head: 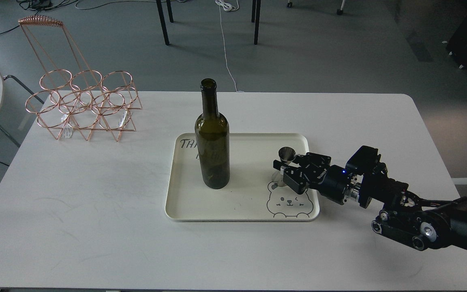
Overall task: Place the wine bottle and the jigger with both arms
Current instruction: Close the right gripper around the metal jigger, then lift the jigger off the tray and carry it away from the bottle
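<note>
A: Steel, that little cup, and it shines. The jigger stands at the right side of the cream tray, just above the bear drawing, and the right gripper is at it.

B: Pinching it?

A: The two fingers sit either side of its waist, so I judge they are closed on the jigger. Whether its base touches the tray or hangs just above it I cannot tell.

B: And the wine bottle?

A: Dark olive glass, upright, standing on the tray left of centre, near the handwritten word. Nothing holds it. It is well apart from the jigger.

B: The left arm?

A: Not in view at all, so nothing to say of its claw.

B: How far along, then?

A: By my reading the bottle's half is done, since it stands free on the tray. The jigger's half looks nearly done: it is over the tray, and what is left is letting go and drawing the arm clear.

B: Anything else on the white table?

A: A copper wire rack at the far left corner, well away from the tray.
</note>
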